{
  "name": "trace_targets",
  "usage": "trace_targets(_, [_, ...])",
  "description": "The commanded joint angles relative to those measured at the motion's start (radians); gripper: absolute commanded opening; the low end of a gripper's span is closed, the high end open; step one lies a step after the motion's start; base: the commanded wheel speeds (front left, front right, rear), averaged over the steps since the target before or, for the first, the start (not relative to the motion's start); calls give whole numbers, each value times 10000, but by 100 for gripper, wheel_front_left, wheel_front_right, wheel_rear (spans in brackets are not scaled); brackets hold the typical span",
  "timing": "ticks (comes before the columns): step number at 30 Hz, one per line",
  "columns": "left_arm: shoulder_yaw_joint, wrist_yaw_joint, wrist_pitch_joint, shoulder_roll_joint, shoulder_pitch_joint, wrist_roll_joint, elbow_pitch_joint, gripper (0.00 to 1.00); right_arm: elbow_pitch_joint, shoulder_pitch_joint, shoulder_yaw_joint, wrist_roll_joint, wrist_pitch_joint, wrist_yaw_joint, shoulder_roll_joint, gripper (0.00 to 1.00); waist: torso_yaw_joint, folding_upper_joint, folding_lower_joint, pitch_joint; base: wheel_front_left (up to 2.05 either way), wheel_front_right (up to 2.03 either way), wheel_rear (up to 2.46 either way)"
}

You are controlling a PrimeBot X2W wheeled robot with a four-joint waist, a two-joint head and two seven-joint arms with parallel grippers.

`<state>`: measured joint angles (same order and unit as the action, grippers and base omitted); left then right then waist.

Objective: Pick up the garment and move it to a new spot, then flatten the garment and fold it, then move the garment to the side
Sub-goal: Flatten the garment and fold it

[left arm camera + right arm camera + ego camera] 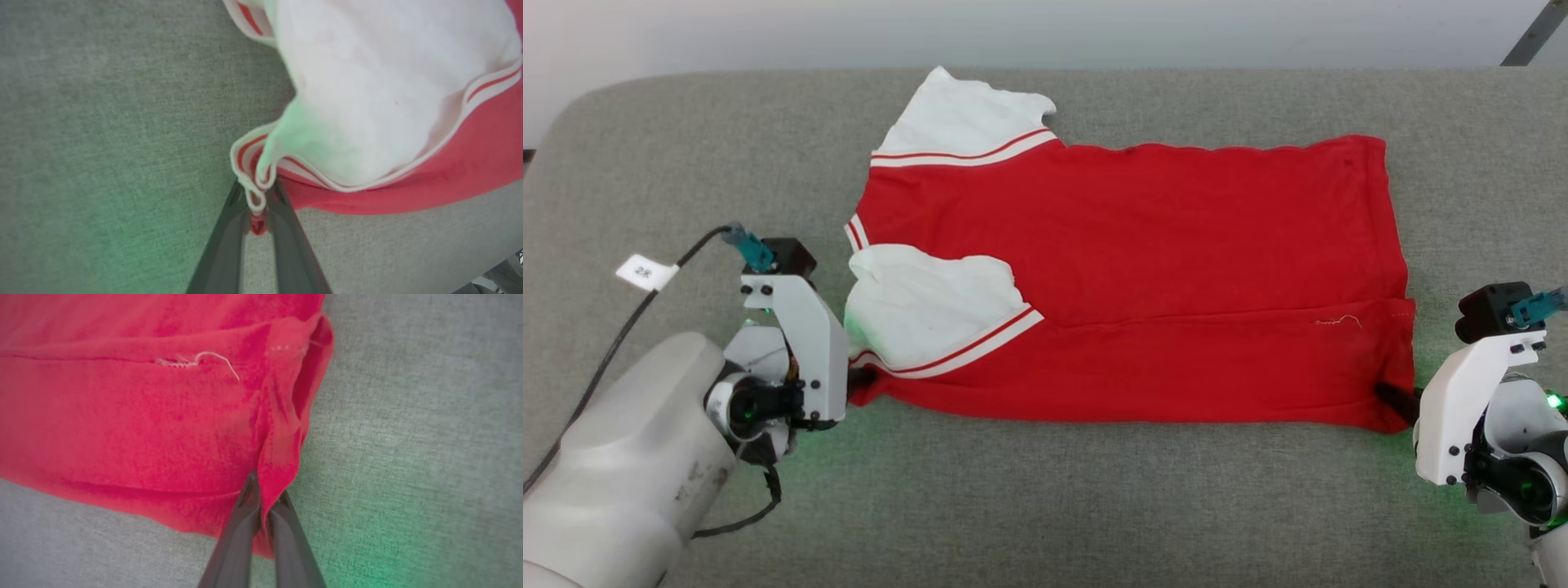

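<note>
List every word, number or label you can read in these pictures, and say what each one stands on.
White tag on the black cable by the left arm: two dark characters, too small to read for certain.
Garment: no lettering or number on the face that shows.
No other text is visible.

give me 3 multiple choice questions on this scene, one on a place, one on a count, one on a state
1. Where does the left hand pinch the garment?
A. the striped trim at its near corner
B. the far white panel
C. the middle of the red cloth

2. How many white panels show on the garment in the head view?
A. one
B. two
C. four

3. The right hand is
A. open above the cloth
B. shut on the garment's red corner
C. shut on nothing

Key: 1 A, the trim bunches in its grip. 2 B, one lies far and one near. 3 B, the red hem is clamped in it.
</note>
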<state>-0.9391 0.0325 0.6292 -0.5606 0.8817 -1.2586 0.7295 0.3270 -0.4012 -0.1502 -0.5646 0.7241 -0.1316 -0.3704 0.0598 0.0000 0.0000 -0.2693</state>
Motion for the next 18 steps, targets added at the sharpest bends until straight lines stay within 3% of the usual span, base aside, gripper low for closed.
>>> trace_targets(1, [-118,-42,47,106,-190,5,166,0,350,203,-205,-71,38,19,20,0,-7,0,0,29,0,0,0])
trace_targets(10, [-181,-186,441,-350,-278,23,-323,0,-94,263,-325,-404,42,19,-645,0,13,0,0,430,0,0,0])
trace_targets(18, [-292,-720,822,-1022,-529,135,-1627,0,-974,723,-118,-603,603,18,-1178,0,84,0,0,835,0,0,0])
